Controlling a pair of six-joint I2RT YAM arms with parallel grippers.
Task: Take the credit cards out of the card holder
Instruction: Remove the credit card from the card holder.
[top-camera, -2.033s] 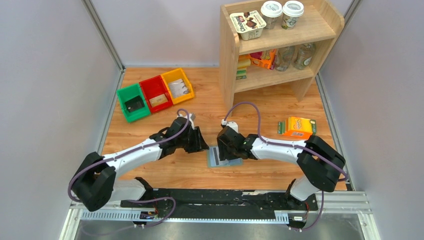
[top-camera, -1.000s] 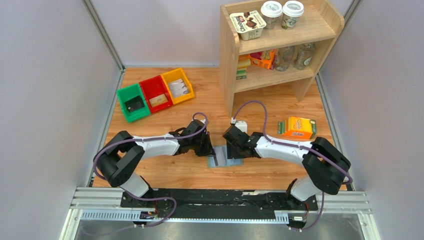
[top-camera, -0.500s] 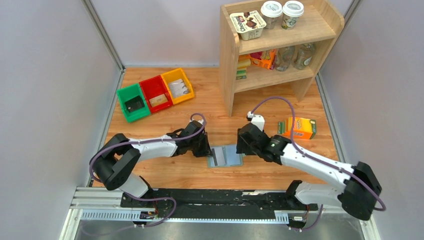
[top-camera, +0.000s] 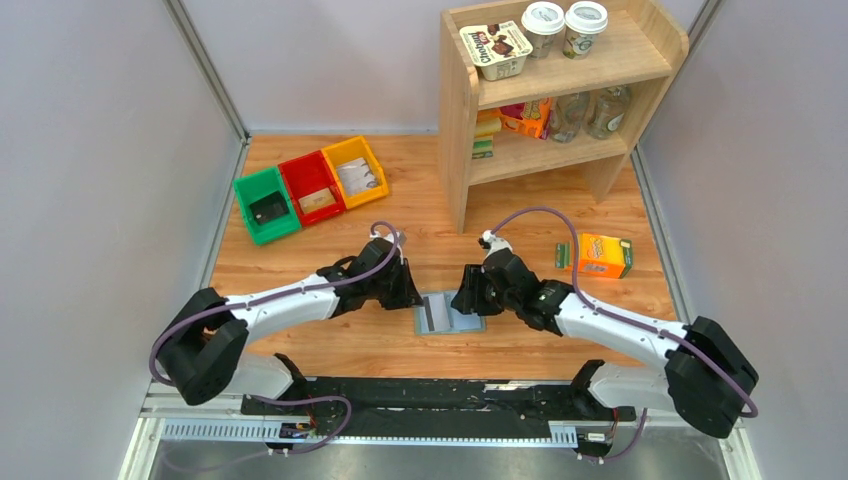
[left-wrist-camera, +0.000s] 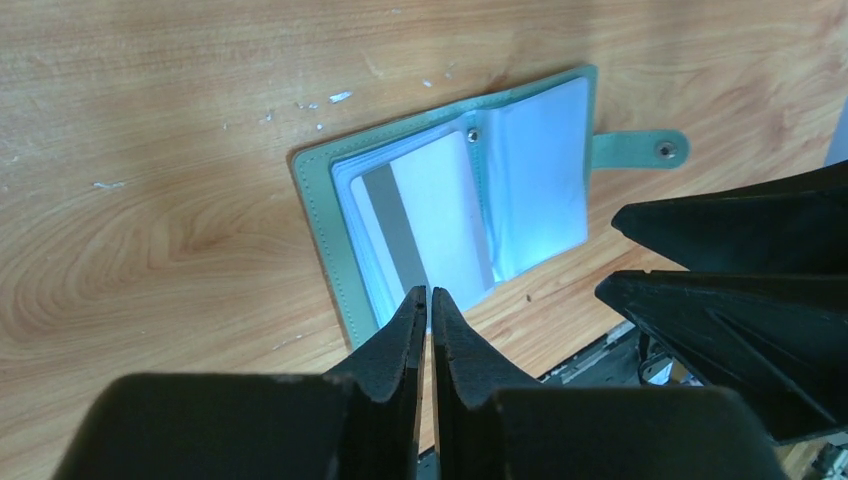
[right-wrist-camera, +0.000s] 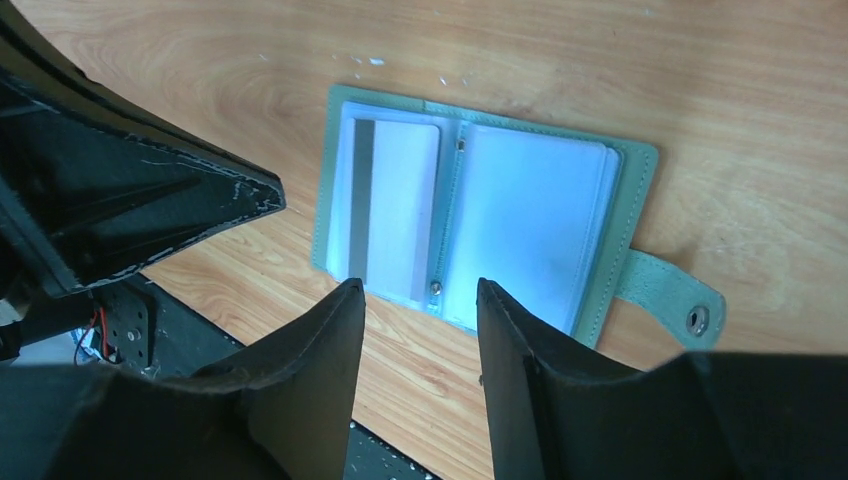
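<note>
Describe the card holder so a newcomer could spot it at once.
On the table, look near the front edge, between the left gripper and right gripper. The card holder lies open flat there: grey-green with pale blue panels and a snap tab, unlike the orange carton.

Grey-green card holder (top-camera: 447, 316), lying open flat, 1 grey-striped white card (left-wrist-camera: 440, 220) showing

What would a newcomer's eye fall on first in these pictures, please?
The card holder lies open in the near middle of the table, a card with a dark stripe showing in one leaf. Both arms bend over it: the left gripper nearly closed at that card's edge, the right gripper open. Behind stand green, red and yellow bins at far left and a wooden shelf at far right.
</note>
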